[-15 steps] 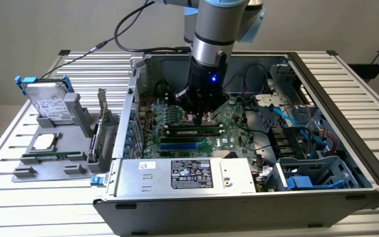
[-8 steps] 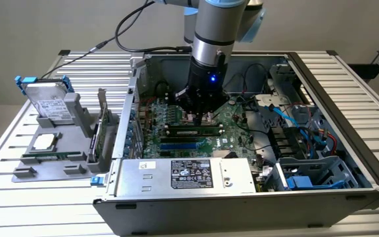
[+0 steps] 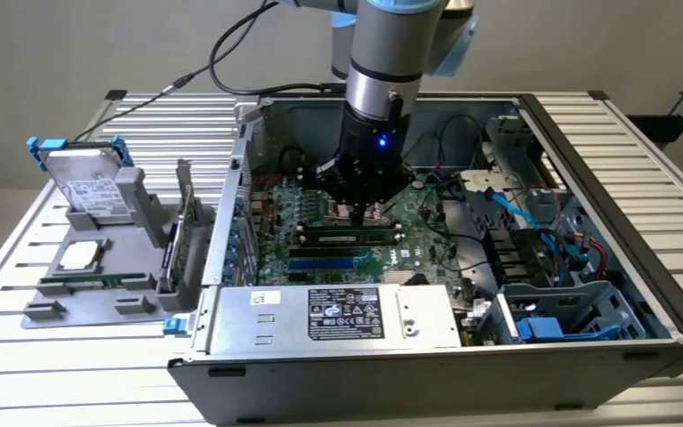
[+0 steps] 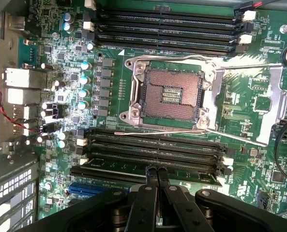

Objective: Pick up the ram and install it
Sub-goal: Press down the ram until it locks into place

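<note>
One ram (image 3: 344, 237) stick sits partly hidden under the gripper (image 4: 157, 175), whose fingers are pressed together on its top edge, beside the CPU socket (image 4: 170, 94)

Case walls (image 3: 532, 133) hem gripper (image 3: 361, 212); top open

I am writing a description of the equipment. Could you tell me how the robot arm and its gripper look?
The arm is a silver-grey metal cylinder with light blue joint covers near its top. Below it sits a black wrist section with a small blue light. A black cable runs from the arm's top over the slatted table. The gripper is black, with two slim fingers on rounded, bolted linkages.
</note>
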`<state>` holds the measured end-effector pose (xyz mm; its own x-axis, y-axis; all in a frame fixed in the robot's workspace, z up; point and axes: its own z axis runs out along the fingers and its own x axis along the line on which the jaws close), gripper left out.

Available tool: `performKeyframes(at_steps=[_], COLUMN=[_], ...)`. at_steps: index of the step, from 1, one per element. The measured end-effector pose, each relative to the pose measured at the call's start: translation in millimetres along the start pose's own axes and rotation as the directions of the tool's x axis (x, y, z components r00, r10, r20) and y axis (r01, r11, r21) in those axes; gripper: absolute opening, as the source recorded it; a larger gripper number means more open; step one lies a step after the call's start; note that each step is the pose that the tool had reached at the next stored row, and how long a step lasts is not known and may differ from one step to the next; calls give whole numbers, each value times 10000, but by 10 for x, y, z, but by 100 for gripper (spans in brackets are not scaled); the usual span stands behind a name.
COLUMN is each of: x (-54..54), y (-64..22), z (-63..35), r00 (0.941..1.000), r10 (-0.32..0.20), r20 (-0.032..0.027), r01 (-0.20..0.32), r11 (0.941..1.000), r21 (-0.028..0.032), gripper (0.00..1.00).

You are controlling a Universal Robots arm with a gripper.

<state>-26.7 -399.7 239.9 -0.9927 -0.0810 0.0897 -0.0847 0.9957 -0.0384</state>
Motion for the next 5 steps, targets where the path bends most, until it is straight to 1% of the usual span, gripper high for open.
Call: performKeyframes(at_steps=[5], x=[0], y=[0], z=[0], r00=[10000], r10=[1], r20=[0], r01=[-1], r11=[10000], r21=[1], gripper=[10])
